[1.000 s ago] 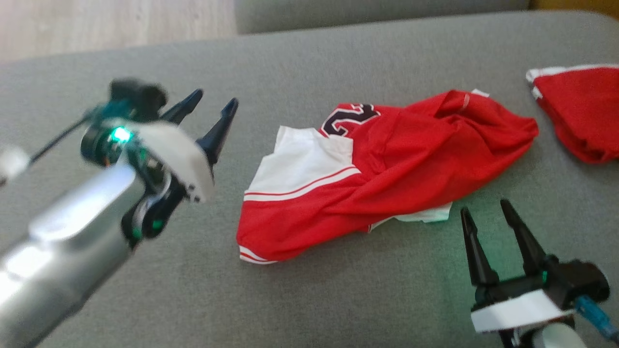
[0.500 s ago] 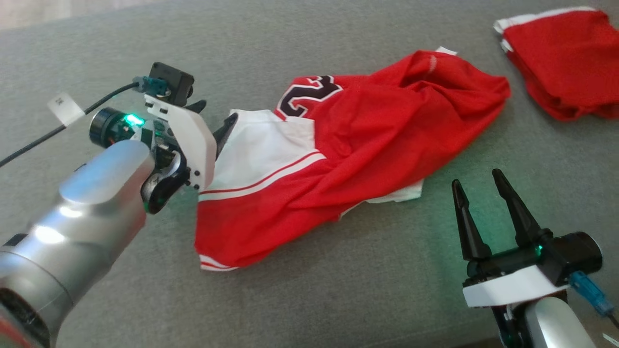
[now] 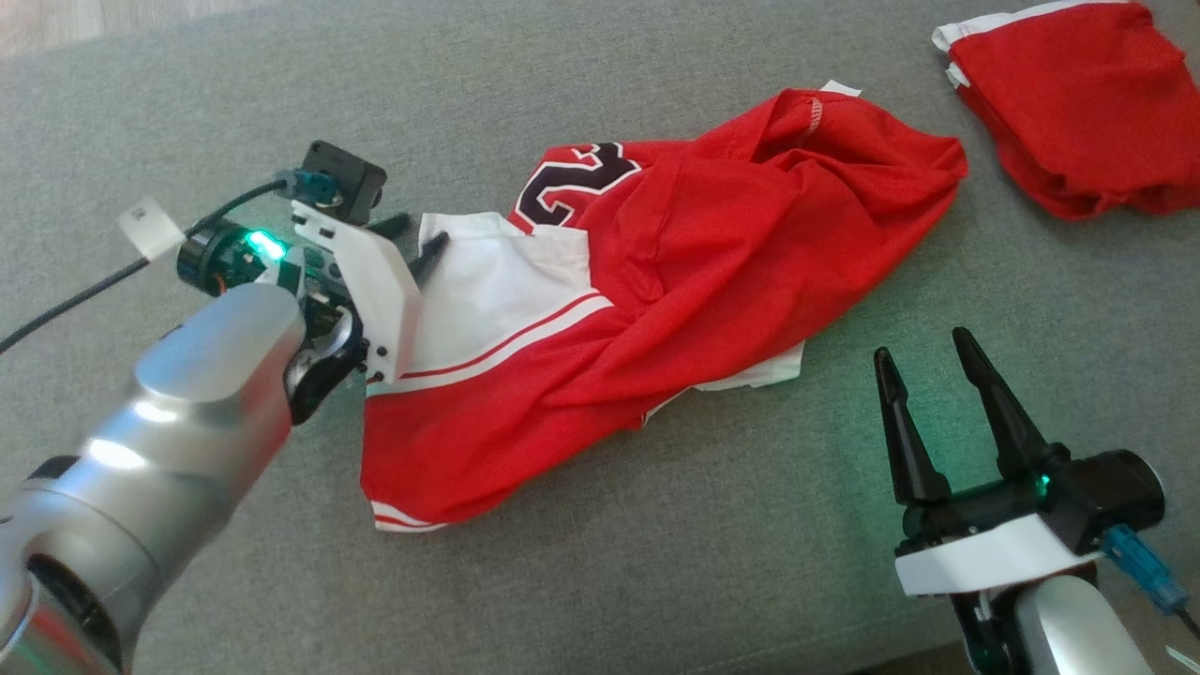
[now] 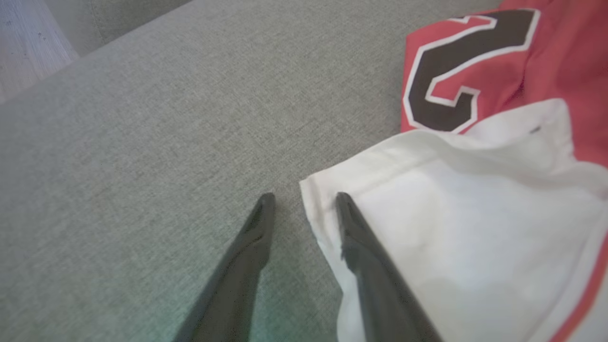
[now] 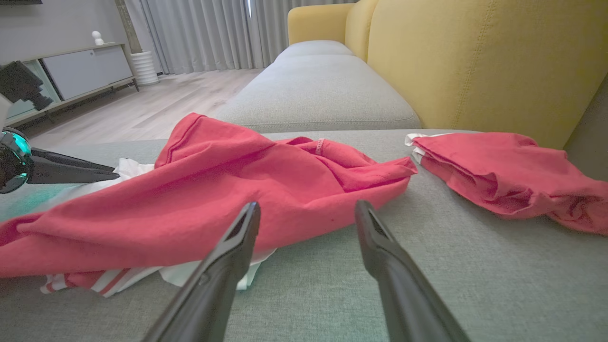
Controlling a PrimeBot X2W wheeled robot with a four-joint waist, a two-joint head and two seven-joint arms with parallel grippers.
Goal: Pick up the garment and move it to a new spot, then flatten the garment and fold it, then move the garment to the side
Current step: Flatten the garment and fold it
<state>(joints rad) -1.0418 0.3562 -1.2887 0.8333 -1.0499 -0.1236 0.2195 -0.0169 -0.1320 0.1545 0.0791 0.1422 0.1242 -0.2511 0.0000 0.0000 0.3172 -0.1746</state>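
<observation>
- The grey sofa seat (image 3: 609, 581) carries everything. Its bare stretch nearest the robot looks roomy enough to serve as the new spot.
- The red-and-white jersey (image 3: 712, 272) lies crumpled in the middle of the seat, between the two grippers. Its red body is bunched in folds over a white panel edged with red stripes, and a sliver of white pokes out under the near edge.
- A second red garment (image 3: 1069, 103) lies well apart at the far right. The lift should probably steer clear of it.
- The left gripper (image 4: 305, 197) is at the jersey's left end with its jaws apart. One finger is on the cushion and the other on the white cloth.
- The right gripper (image 3: 922, 349) hovers spread and empty near the jersey's near right edge. A second hold there would likely keep the cloth from dragging.
- The white corner (image 4: 318, 204) sits between the left fingers. A good pickup likely means pressing low and pinching the whole hem before lifting.
- A dark, white-outlined number (image 4: 456, 80) shows beside that panel.
</observation>
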